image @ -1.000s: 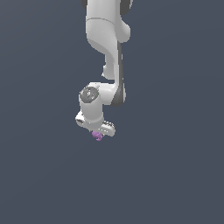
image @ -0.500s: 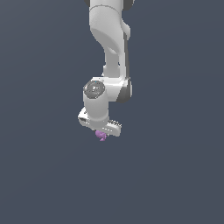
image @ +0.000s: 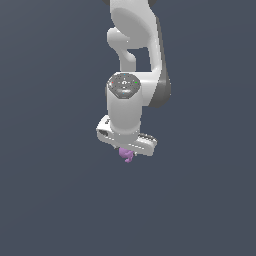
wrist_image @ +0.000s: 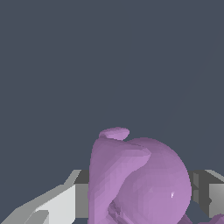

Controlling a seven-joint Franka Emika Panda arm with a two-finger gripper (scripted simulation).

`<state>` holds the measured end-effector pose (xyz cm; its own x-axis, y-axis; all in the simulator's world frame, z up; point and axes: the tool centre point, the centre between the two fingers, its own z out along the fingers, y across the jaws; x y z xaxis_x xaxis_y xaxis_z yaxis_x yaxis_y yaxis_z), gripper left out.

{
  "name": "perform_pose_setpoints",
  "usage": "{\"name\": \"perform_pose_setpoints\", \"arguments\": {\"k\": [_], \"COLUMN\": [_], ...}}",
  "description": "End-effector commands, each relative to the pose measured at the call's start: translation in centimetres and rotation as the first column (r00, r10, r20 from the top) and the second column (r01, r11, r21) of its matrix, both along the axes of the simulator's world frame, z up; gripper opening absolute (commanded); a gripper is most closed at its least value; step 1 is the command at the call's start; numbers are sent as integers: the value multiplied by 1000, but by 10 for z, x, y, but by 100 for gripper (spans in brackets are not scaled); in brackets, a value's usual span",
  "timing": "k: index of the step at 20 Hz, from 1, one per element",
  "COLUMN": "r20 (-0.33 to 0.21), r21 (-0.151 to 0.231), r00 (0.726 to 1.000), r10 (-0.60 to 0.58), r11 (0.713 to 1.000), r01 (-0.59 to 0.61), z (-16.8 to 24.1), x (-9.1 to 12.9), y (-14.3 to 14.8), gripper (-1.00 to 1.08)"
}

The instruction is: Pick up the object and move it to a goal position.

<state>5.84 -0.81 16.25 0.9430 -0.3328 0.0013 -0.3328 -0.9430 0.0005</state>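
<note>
Light-purple lumpy object [image: 126, 154] pinched in tool [image: 127, 150].

I'm working in a bare simulated scene, not a real room: flat, uniform dark grey-blue backdrop [image: 45, 200] in both views, no furniture or walls. The white arm [image: 134, 45] and faceted purple object [wrist_image: 140, 179] look rendered, smooth, with blocky polygon edges.

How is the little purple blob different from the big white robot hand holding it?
Colour: the object is light purple, while the gripper is white with grey parts.
Size: the object is tiny, the gripper far bigger.
Shape: the object is lumpy and rounded with a small nub; the gripper is blocky, with flat jaws on either side of it.
</note>
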Motion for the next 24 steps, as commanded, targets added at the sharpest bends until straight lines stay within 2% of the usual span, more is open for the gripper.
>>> {"name": "perform_pose_setpoints", "arguments": {"k": [1,11,24], "r20": [-1,-1,-1], "r21": [0,0,1], "r00": [1000,1000,1000], "r10": [-1,-1,-1], "r11": [1000,1000,1000], "r01": [1,1,1], "z": [21,80,100], "x": [11,43,56], "y": [13,49,62], "gripper": [-100,-100,-100]}}
